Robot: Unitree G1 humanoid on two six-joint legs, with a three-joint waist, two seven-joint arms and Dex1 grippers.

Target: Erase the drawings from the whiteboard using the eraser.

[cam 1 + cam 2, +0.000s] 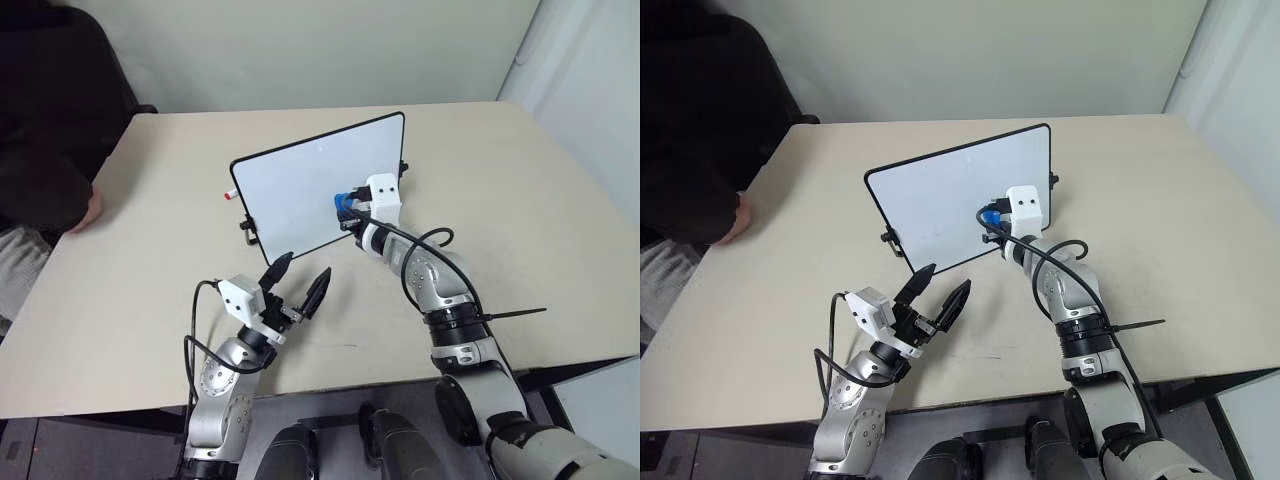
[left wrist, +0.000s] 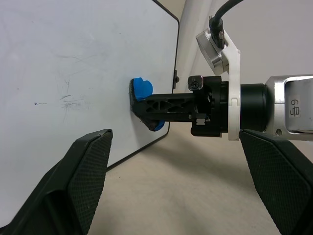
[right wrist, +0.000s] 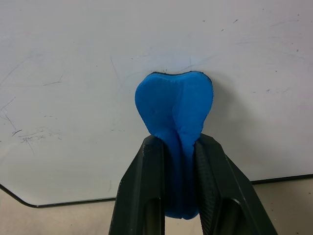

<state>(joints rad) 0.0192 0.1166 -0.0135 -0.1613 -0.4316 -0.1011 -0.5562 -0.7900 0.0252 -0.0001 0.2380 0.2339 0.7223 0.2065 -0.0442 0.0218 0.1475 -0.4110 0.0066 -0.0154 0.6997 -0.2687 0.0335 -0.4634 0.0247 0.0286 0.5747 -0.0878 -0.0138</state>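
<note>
The whiteboard (image 1: pixel 310 185) stands mid-counter (image 1: pixel 540 200); our right end effector (image 3: pixel 178 161) pinches the eraser (image 3: pixel 174 105) against its lower right. We should keep it flat, wiping evenly. Left end effector (image 1: pixel 298 280) gapes wide.

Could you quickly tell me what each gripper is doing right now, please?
Left gripper: open, holding nothing.
Right gripper: shut on the eraser, pressed against the whiteboard.

Even, soft indoor light, faint shadows, sharp focus, no glare
</note>
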